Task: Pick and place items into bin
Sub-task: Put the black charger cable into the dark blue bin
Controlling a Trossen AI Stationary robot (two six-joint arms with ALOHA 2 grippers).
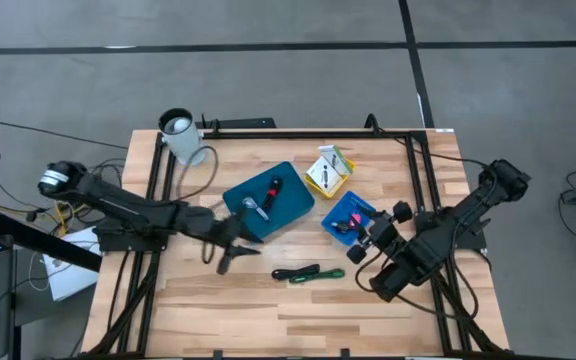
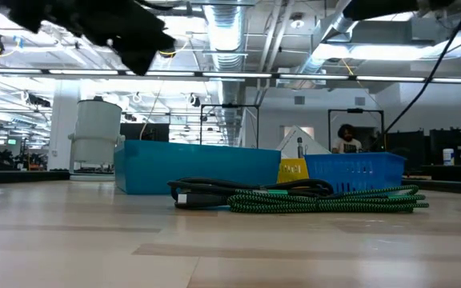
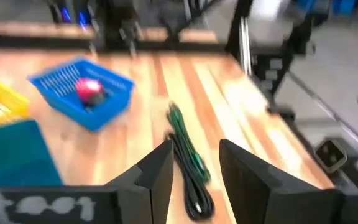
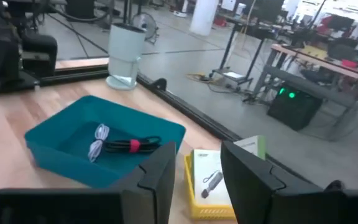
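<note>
Seen from above, a teal bin (image 1: 278, 208) sits near the table's centre, already holding a black cable with a red band (image 1: 271, 189) and a silvery piece (image 1: 252, 208). At about two o'clock from it lies a yellow tray (image 1: 330, 172) with a white packet (image 1: 325, 173); at four o'clock stands a small blue basket (image 1: 349, 215) with a pink-red piece (image 1: 355, 217) inside. Two coiled cables, one green and one black, rest on the bare wood at roughly five o'clock from the bin, apart from everything else.

The left gripper (image 1: 230, 256) is held above the wood at the bin's seven o'clock corner, fingers parted and nothing between them; the cables are seen just ahead of it in the left wrist view (image 3: 188, 169). The right gripper (image 1: 361, 248) is poised beside the blue basket, jaws likewise apart and empty.

The likely next pick is judged to be the green cable. A loose coil could be caught by one strand only, so it might unwind, drag across the wood or snag the bin's rim. The two arms are close, so a collision could follow if both move inward together.
</note>
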